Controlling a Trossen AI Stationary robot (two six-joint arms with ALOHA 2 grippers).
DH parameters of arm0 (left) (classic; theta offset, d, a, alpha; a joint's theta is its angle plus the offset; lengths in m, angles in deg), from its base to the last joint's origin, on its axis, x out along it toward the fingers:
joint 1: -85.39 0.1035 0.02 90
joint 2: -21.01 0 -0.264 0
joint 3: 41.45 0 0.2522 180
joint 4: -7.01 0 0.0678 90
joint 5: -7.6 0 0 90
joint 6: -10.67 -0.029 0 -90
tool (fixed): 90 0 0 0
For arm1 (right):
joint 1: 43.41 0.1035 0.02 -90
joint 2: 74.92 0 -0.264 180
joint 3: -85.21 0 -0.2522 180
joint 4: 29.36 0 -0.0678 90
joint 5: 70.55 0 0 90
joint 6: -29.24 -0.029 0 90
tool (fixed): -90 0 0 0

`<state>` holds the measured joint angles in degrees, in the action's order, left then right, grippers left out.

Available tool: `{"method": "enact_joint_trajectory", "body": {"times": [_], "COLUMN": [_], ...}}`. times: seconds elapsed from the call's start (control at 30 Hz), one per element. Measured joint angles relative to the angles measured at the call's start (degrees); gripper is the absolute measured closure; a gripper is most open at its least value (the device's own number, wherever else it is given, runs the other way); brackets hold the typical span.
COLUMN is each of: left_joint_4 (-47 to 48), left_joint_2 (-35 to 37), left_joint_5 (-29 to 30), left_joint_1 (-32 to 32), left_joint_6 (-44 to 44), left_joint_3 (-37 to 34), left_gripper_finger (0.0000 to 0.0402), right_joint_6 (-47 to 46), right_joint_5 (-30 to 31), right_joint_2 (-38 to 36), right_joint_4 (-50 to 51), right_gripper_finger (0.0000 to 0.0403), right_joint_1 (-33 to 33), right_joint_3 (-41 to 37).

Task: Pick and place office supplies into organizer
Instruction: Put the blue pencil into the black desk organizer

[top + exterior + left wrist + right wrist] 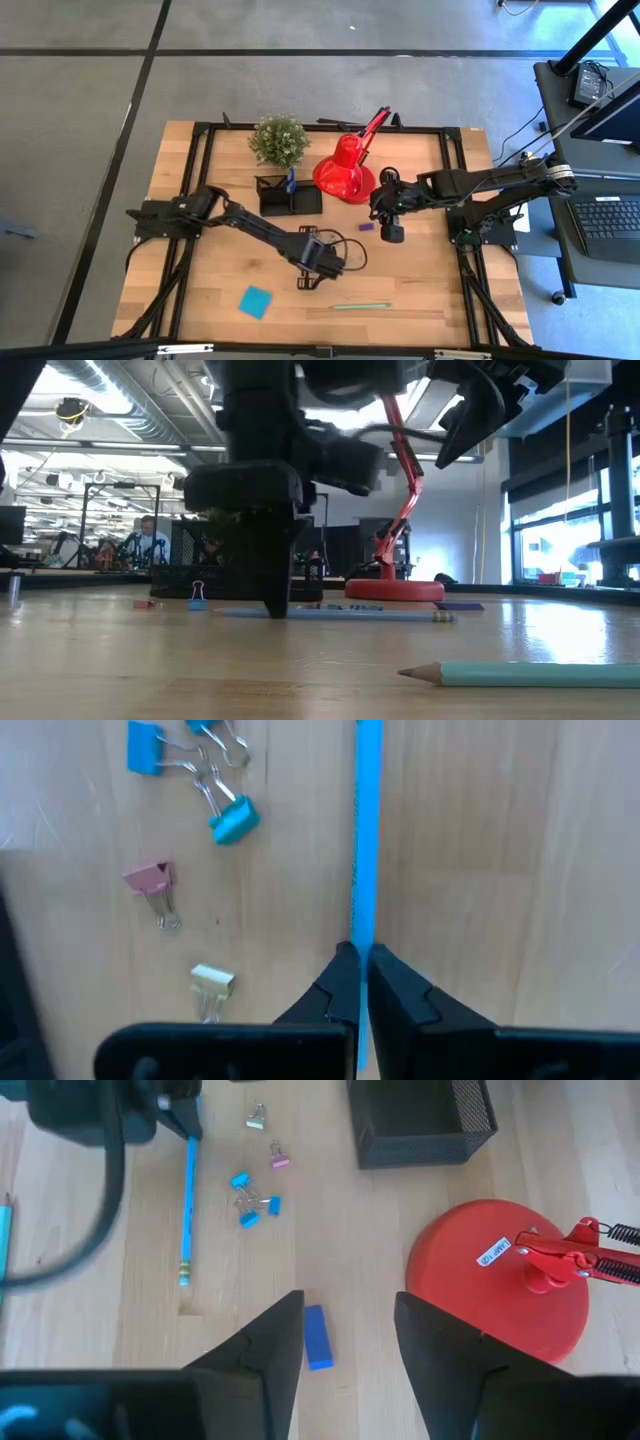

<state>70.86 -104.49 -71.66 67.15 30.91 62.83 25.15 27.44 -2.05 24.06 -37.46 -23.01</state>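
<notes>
Slim blue pencil (366,840) lies flat on the wood, left gripper (360,982) pinched on it; its gripped end is hidden; right gripper (348,1342) part open, empty

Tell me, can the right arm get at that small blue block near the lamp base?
Probably yes: the right gripper hangs open almost over the small blue block, with bare wood around it and the red lamp base off to one side.

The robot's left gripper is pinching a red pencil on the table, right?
Not quite. The left gripper is shut on a blue pencil, not a red one. The left wrist view shows it lying on the wooden table.
</notes>
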Motion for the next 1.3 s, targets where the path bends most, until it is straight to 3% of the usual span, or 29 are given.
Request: {"method": "enact_joint_trajectory", "body": {"times": [0.17, 0.27, 0.57, 1.13, 1.3], "left_joint_4": [-10.64, -10.02, -1.40, -5.87, -6.09], "left_joint_2": [5.58, 7.21, 7.33, 7.84, 7.87], "left_joint_5": [-0.42, -0.05, 3.22, 5.84, 6.18], "left_joint_1": [0.35, 0.39, 0.74, -1.68, -1.72], "left_joint_6": [2.57, 2.65, -1.68, 0.79, -3.31], "left_joint_3": [-10.54, -13.01, -13.19, -16.13, -16.28], "left_gripper_finger": [0.0398, 0.0398, 0.0391, 0.0389, 0.0389], "right_joint_6": [-0.77, -1.88, -4.41, -4.53, -4.45], "right_joint_5": [0.02, 0.03, 0.02, -0.02, -0.02], "right_joint_2": [0.00, 0.00, 0.00, -0.02, -0.02], "right_joint_4": [-0.39, -0.93, -4.93, -9.62, -10.87], "right_gripper_finger": [0.0241, 0.0241, 0.0241, 0.0241, 0.0241], "right_joint_1": [0.00, 0.00, 0.00, 0.02, 0.02], "right_joint_3": [0.00, 0.00, -0.02, -0.02, -0.04]}}
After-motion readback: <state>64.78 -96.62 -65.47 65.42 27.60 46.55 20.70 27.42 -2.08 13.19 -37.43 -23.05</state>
